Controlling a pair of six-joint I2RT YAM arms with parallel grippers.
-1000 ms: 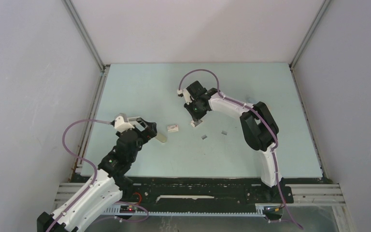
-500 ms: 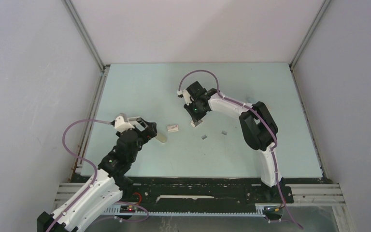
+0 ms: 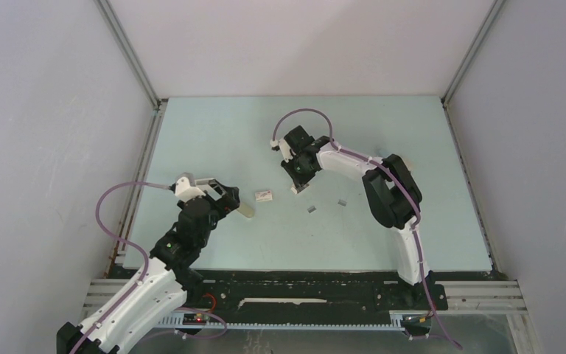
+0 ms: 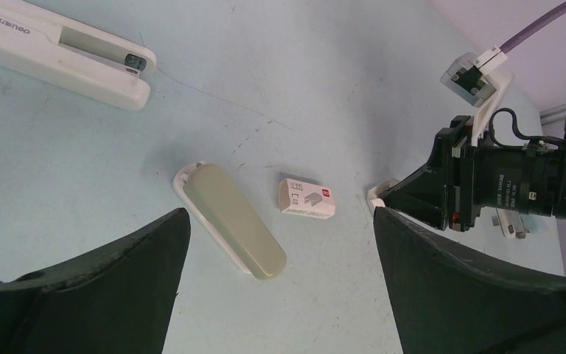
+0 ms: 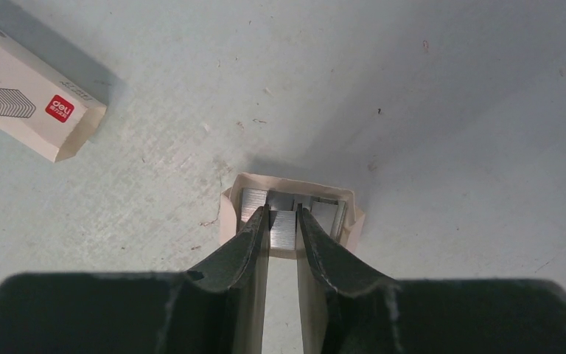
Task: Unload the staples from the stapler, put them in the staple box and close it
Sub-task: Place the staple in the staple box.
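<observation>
The staples (image 5: 283, 234), a silvery block, stand in a small open carton (image 5: 295, 183) on the table, unmoved since a second ago, while my right wrist above them has turned slightly. My right gripper (image 5: 283, 215) is narrowed onto that block, a finger against each side. My left gripper (image 4: 278, 221) hangs fully spread above the olive stapler (image 4: 232, 221) and a printed box (image 4: 306, 199), touching neither.

You are getting soft, even light from above, and the pale blue-green table top (image 3: 214, 133) is giving no glare. In the right wrist view the small white printed box (image 5: 33, 92) is throwing a soft shadow up the picture. The silvery-grey metal staples (image 5: 284, 230) are shining faintly, and the black fingers (image 5: 237, 257) nearest the lens are looking blurred.
</observation>
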